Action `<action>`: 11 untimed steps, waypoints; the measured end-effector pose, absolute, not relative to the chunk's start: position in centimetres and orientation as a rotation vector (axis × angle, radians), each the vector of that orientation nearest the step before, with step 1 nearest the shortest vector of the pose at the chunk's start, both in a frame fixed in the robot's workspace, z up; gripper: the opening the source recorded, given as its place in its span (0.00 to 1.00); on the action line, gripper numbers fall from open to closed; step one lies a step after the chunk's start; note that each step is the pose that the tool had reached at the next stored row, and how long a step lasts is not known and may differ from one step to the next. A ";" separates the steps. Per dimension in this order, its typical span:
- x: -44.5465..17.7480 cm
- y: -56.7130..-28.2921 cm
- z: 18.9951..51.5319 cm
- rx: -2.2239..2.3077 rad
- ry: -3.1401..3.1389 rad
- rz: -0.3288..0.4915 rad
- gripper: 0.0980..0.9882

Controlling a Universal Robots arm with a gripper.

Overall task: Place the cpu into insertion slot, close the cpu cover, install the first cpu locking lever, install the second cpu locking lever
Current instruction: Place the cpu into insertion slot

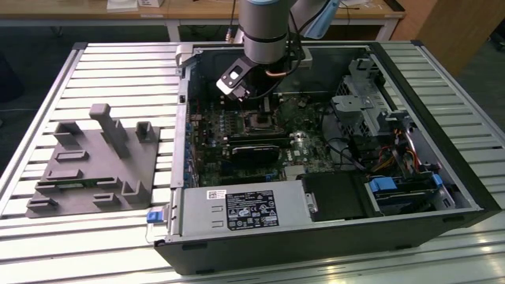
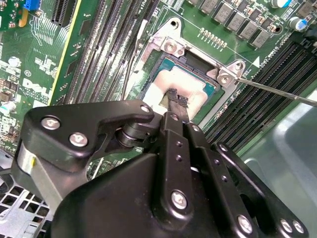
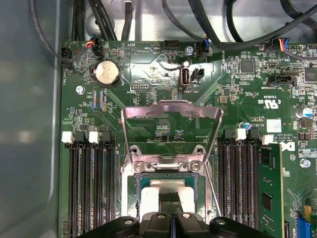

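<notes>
Silver-grey cpu (image 2: pixel 163 89) lies in socket (image 2: pixel 157 38), cover (image 3: pixel 171 107) upright. My claw (image 2: pixel 177 99), pinched narrow, empty, rests on it; I'd press lightly, level.

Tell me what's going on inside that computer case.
The robot arm's gripper is down inside the open computer case, fingers together, tips on or just above the cpu. The cpu lies in its socket on the motherboard. The cpu cover stands raised beside the socket, not closed over the chip. One thin wire locking lever sticks out to the side, unlatched.
</notes>
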State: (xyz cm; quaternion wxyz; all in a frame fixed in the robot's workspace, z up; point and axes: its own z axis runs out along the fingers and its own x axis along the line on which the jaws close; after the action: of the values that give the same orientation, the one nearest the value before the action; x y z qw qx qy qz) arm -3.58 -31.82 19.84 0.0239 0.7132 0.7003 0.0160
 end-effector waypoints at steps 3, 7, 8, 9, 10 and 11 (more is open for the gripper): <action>-3.6 -31.8 20.0 2.208 2.168 0.053 0.01; -3.6 -31.8 20.8 2.207 2.167 0.051 0.01; -3.6 -31.8 21.0 2.206 2.166 0.052 0.01; -3.6 -31.8 21.2 2.206 2.166 0.053 0.01; -3.6 -31.8 21.4 2.205 2.165 0.054 0.01; -3.6 -31.8 21.6 2.204 2.164 0.056 0.01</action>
State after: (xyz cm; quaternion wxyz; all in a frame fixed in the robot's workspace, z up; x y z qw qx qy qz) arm -3.58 -31.82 21.65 0.0260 0.7132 0.7002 0.0181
